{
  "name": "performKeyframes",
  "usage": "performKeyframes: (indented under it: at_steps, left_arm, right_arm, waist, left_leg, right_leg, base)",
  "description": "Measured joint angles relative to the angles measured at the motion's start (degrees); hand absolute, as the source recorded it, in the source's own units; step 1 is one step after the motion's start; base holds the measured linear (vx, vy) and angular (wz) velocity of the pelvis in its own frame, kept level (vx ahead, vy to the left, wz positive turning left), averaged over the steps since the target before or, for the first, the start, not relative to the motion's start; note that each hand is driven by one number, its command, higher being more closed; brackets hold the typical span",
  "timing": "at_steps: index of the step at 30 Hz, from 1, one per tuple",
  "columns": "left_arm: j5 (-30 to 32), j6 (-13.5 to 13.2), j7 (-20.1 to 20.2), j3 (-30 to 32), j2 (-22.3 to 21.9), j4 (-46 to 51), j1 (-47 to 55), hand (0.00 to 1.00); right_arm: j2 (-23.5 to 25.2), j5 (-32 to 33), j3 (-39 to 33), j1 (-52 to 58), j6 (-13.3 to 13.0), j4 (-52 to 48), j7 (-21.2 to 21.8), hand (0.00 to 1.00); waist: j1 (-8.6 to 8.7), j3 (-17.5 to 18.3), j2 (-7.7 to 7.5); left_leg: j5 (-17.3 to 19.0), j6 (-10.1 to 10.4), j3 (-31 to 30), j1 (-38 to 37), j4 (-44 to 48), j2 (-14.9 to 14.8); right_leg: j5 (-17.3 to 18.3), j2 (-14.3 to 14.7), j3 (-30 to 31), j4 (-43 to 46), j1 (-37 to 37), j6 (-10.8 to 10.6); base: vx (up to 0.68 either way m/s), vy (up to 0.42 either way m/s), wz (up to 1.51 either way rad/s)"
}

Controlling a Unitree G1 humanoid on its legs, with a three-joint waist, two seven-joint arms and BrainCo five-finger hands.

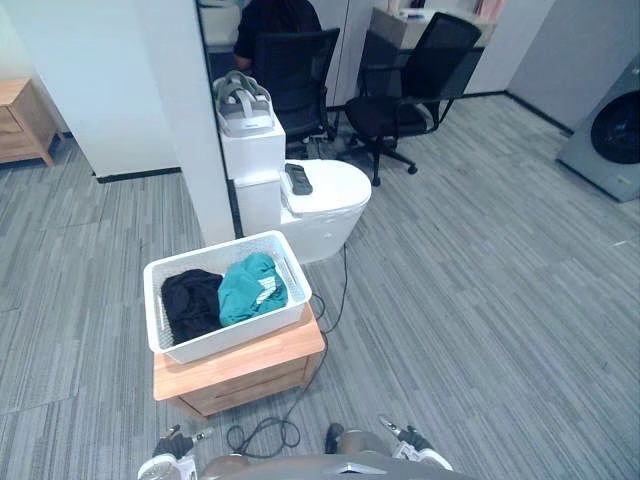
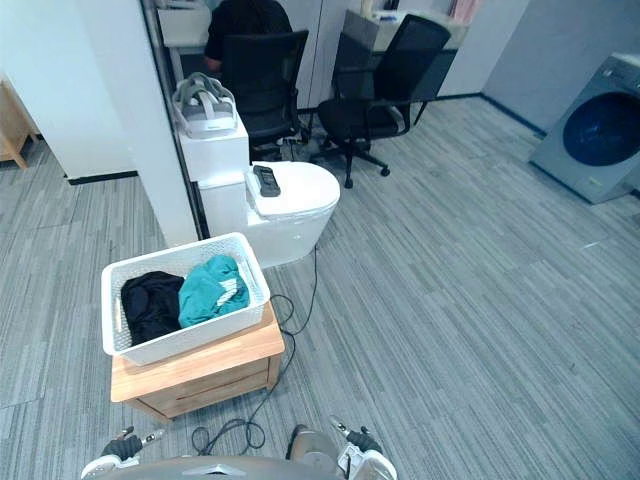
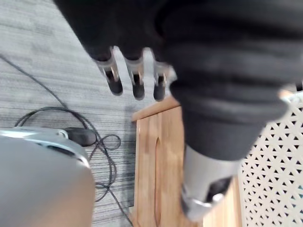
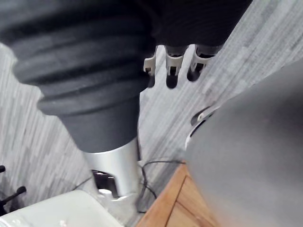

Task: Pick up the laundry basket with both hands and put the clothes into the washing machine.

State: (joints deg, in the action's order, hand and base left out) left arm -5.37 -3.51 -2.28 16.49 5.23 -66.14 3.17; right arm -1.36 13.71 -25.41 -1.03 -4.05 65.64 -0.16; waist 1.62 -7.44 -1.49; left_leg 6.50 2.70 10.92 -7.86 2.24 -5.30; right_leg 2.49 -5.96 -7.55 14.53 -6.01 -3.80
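A white lattice laundry basket (image 1: 228, 336) sits on a low wooden cabinet (image 1: 250, 372) just ahead of me, a little to the left. Inside lie a black garment (image 1: 190, 304) and a teal garment (image 1: 252, 288). The grey washing machine (image 2: 594, 130) stands far off at the right, its round door closed. My left hand (image 3: 136, 80) hangs low beside the cabinet's near corner, with the basket wall (image 3: 279, 175) close by; its fingers are straight and hold nothing. My right hand (image 4: 173, 66) hangs over the carpet on the cabinet's other side, fingers relaxed and empty.
Behind the basket stands a white toilet-shaped unit (image 1: 320, 205) with a dark remote (image 1: 298, 179) and a headset (image 1: 244, 105) on it. A white pillar (image 1: 190, 110) rises at the left. Two black office chairs (image 1: 410, 90) and a seated person (image 1: 275, 20) are at the back. Grey carpet stretches toward the washer.
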Motion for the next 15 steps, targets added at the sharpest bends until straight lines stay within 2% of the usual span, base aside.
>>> performKeyframes:
  at_steps: [3,4,7,10,12,15]
  left_arm:
    - [0.05,-0.07,0.05,1.40,-3.61,0.10,-0.63,0.00]
    - [0.05,-0.11,0.05,1.40,-3.99,0.14,-0.62,0.00]
    - [-0.07,-0.14,0.02,1.48,-3.85,0.26,-0.56,0.00]
    - [-0.11,-0.14,-0.07,2.20,-2.42,0.30,-0.56,0.00]
    - [-0.39,-0.09,-0.56,3.57,-1.47,0.24,-0.01,0.00]
    - [-2.08,-0.08,-1.30,6.60,-0.47,0.40,0.37,0.00]
  right_arm:
    - [-1.55,-0.09,-0.01,-0.02,-0.06,0.12,-0.12,0.00]
    - [-1.54,-0.09,-0.05,0.06,-0.06,0.12,-0.12,0.00]
    - [-1.28,-0.09,-0.13,0.13,-0.09,0.14,-0.12,0.00]
    - [-0.99,-0.02,-0.01,-0.15,-0.21,0.12,-0.12,0.00]
    - [-0.77,0.52,0.40,-0.13,-0.78,-0.04,-0.16,0.00]
    - [0.17,1.89,2.67,0.73,-0.86,-3.25,-0.95,0.00]
  waist:
    - [0.02,0.20,3.00]
    - [0.06,0.26,3.07]
    - [-0.05,0.55,2.07]
    - [-0.27,0.58,0.64]
    - [-0.24,0.79,0.30]
    - [-0.32,0.70,-0.73]
  left_leg:
    - [-0.85,1.61,-0.97,-1.12,-2.47,-2.61]
    - [-0.96,1.77,-1.19,-1.57,-2.86,-2.98]
    - [-0.98,1.82,-2.60,-2.65,-3.36,-4.24]
    - [-0.92,1.91,-3.98,-1.78,-3.42,-4.17]
    - [-0.89,1.97,-4.54,-1.18,-2.94,-3.69]
    - [0.03,3.27,-4.39,2.77,5.10,-2.44]
  right_leg:
    - [-0.10,2.42,-2.87,-3.50,2.55,0.31]
    - [-0.01,2.83,-3.50,-4.22,3.53,0.45]
    - [0.47,3.96,-6.05,-6.99,6.94,1.03]
    - [0.48,3.97,-7.48,-8.45,7.77,1.01]
    - [0.66,3.55,-8.00,-8.82,8.05,0.78]
    - [0.98,1.91,-8.82,-8.60,8.39,0.72]
  base:
    - [0.27,-0.123,0.21]
    - [0.22,-0.063,0.42]
    - [0.13,-0.033,0.36]
    - [0.10,0.009,0.29]
    - [0.09,0.045,0.24]
    - [0.04,0.026,0.19]
